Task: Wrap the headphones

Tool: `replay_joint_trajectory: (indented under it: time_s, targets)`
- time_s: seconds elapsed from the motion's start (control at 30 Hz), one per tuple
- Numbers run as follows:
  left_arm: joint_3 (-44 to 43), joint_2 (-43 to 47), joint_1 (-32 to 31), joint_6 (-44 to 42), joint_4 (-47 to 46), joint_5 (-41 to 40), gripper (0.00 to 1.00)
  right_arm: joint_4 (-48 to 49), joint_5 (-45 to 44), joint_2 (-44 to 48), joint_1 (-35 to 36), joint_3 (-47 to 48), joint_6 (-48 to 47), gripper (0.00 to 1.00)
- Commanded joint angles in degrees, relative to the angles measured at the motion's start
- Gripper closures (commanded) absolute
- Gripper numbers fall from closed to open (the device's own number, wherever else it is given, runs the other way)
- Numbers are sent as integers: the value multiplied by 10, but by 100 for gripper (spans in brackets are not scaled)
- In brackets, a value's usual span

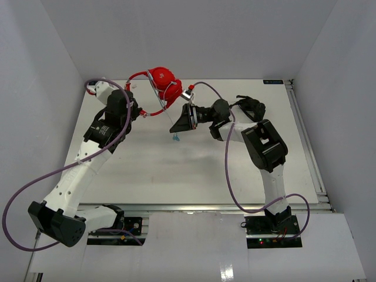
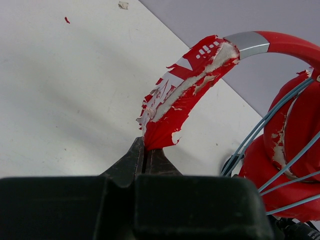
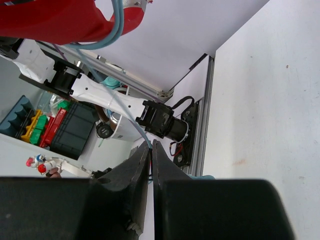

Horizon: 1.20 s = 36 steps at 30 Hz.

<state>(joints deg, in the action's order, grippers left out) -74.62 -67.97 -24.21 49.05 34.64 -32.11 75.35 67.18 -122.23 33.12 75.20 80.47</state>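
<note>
The red headphones (image 1: 163, 79) are held up over the table's far middle, with the pale blue cable (image 1: 171, 120) wound round the earcups and its free end hanging down to a plug. My left gripper (image 1: 143, 113) is shut on the middle of the peeling red headband (image 2: 175, 100), pinched at its fingertips (image 2: 145, 146). The cable-wrapped earcups (image 2: 295, 145) are to the right of it. My right gripper (image 1: 176, 126) is shut on the cable (image 3: 131, 117), which runs up from the jaws (image 3: 151, 144) to a red earcup (image 3: 55, 20).
A black object (image 1: 251, 107) lies at the back right beside the right arm. White walls close in the table (image 1: 194, 170) on three sides. A metal rail (image 1: 308, 147) runs along the right edge. Small red and pale flakes (image 2: 66, 20) lie on the table.
</note>
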Motion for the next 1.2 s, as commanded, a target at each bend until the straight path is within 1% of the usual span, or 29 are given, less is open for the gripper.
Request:
replay_joint_trajectory:
  time_s: [0.0, 0.07, 0.2, 0.33, 0.5, 0.67, 0.73, 0.83, 1.17]
  targets:
    - [4, 40, 1, 34, -54, 2, 100, 325, -10, -5, 6, 9, 9, 89]
    - [7, 47, 1, 34, -59, -4, 100, 326, -10, -8, 9, 11, 9, 88]
    - [15, 53, 1, 31, -65, -26, 100, 326, -9, -7, 16, 6, 2, 91]
    - [27, 73, 1, 33, -71, -25, 100, 325, -7, -9, 16, -8, -15, 92]
    - [23, 104, 1, 18, -68, 4, 100, 317, -19, -32, 4, -16, -36, 92]
    - [21, 120, 1, 17, -56, 54, 100, 312, -26, -54, -2, 9, -32, 91]
    - [24, 124, 1, 20, -54, 78, 100, 312, -29, -55, -3, 14, -32, 88]
    - [30, 131, 1, 29, -53, 88, 100, 311, -32, -49, -2, 15, -34, 83]
    - [29, 128, 1, 37, -62, 85, 100, 319, -21, -42, 2, 6, -39, 69]
